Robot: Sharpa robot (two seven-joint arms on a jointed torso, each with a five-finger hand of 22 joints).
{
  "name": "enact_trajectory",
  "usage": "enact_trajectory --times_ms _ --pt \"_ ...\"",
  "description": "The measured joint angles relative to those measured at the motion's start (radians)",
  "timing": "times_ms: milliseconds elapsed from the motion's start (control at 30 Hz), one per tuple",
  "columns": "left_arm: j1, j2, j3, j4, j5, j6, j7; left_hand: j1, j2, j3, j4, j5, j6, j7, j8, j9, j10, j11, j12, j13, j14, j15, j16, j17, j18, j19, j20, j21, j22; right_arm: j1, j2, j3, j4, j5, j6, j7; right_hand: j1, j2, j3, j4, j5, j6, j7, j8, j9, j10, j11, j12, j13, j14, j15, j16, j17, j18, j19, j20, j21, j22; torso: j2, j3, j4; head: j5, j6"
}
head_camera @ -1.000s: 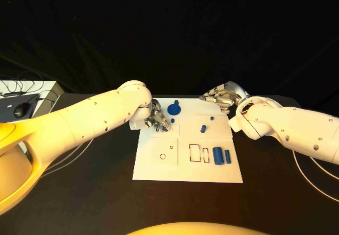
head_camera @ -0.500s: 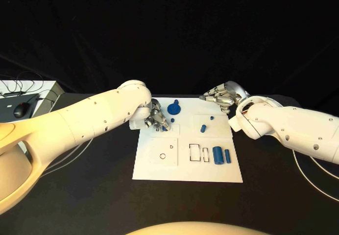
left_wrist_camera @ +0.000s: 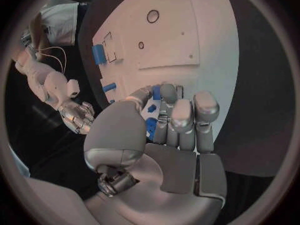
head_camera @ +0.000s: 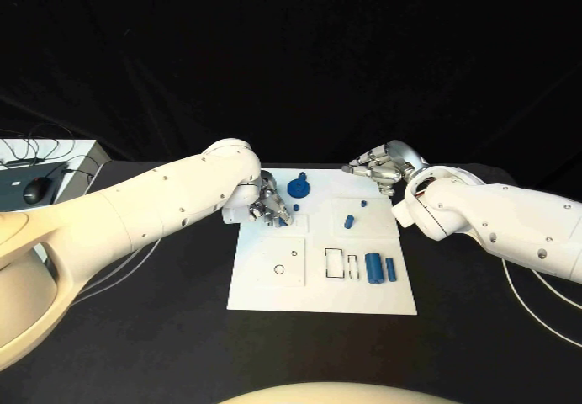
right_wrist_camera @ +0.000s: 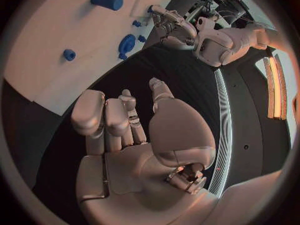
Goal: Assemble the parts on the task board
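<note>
The task board (head_camera: 321, 278) lies flat in the middle of the black desk (head_camera: 145, 337), with both hands at its far end. The left hand (head_camera: 269, 204) hangs over the board's far left corner, fingers curled downward and close together; whether it pinches anything cannot be told. A small blue part (left_wrist_camera: 152, 108) sits right at its fingertips, and a round blue part (head_camera: 299, 187) stands just beside the hand on the board. The right hand (head_camera: 378, 168) hovers off the board's far right corner above the desk — fingers stretched out to the left, nothing held. Nearer the robot than both hands, a short blue peg (head_camera: 349, 221) stands mid-board, and a blue cylinder (head_camera: 373, 266) lies beside a slim blue bar (head_camera: 390, 268) and outlined slots. No writing can be read on the board.
</note>
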Motion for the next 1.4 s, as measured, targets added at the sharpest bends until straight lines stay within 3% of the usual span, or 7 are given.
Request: enact_trajectory --times_ms 833,1333,1400 --pt "0.002 0.020 0.001 -0.030 0.004 0.025 0.000 0.008 -0.008 -0.003 -0.003 0.000 0.004 -0.004 0.001 -0.004 0.007 0.000 0.000 -0.001 0.002 0.002 0.000 0.002 0.000 0.000 0.000 0.004 0.005 0.000 0.003 0.000 -0.003 -0.001 0.001 0.000 0.000 0.000 0.000 0.000 0.000 0.001 -0.001 0.000 0.000 0.000 0.000 0.000 0.000 0.000 0.000 0.000 0.000 0.000 0.000 0.000 0.000 0.001 0.000 0.0012 -0.0011 -0.002 0.001" --pt "0.003 0.029 0.001 -0.049 0.023 0.033 -0.003 0.006 -0.006 -0.003 -0.003 0.000 0.008 0.000 -0.005 -0.007 0.004 -0.002 0.000 -0.001 0.002 0.002 0.000 0.001 0.000 0.000 0.000 0.004 0.002 0.000 0.004 0.000 -0.003 -0.001 0.002 0.000 0.000 0.000 0.000 0.000 0.000 0.001 -0.001 0.000 0.000 0.000 0.000 0.000 0.000 0.000 0.000 0.000 0.000 0.000 0.000 0.000 0.000 0.000 -0.001 0.0002 0.0011 -0.003 0.001" --pt "0.003 0.029 0.001 -0.051 0.028 0.031 -0.004 0.004 -0.004 -0.022 -0.022 0.000 0.006 -0.005 -0.006 -0.008 0.004 -0.002 0.000 0.001 0.002 0.002 0.000 0.001 0.000 0.000 0.000 0.004 0.002 0.000 0.004 0.000 -0.003 -0.001 0.002 0.000 0.000 0.000 0.000 0.000 0.000 0.001 -0.001 0.000 0.000 0.000 0.000 0.000 0.000 0.000 0.000 -0.005 0.000 0.000 0.000 0.000 -0.007 0.000 -0.001 -0.0003 0.0011 -0.003 0.001"
